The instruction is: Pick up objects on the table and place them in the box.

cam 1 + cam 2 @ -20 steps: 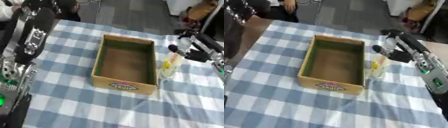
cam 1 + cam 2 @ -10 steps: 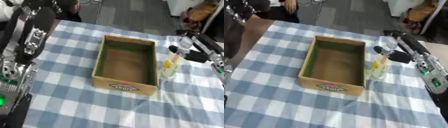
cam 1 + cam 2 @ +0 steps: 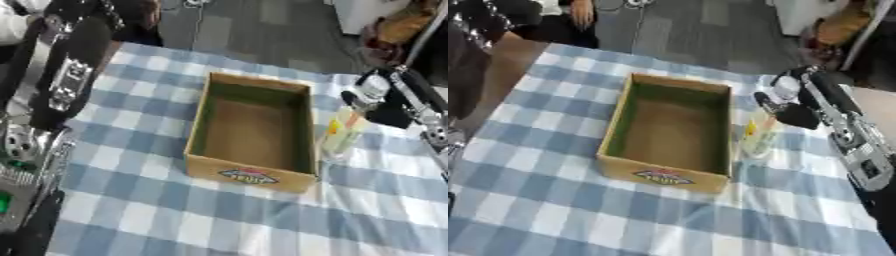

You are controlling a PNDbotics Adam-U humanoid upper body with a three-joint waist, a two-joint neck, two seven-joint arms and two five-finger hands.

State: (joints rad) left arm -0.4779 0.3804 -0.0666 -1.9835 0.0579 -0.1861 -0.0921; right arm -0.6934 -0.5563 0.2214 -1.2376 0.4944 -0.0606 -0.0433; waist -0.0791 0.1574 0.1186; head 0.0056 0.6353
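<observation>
1. Left eye view: the left arm (image 3: 61, 85) fills the left edge of the frame; its hand is in sight at the top.
2. An open cardboard box (image 3: 674, 134) sits mid-frame on the blue checked tablecloth (image 3: 553, 200), empty.
3. A clear bottle (image 3: 759, 134) with yellowish contents stands just right of the box's right wall.
4. The right hand (image 3: 791, 100), upper right, grips the bottle near its top.

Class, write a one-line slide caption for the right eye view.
Robot's right hand grips a yellowish bottle beside the empty cardboard box.
</observation>
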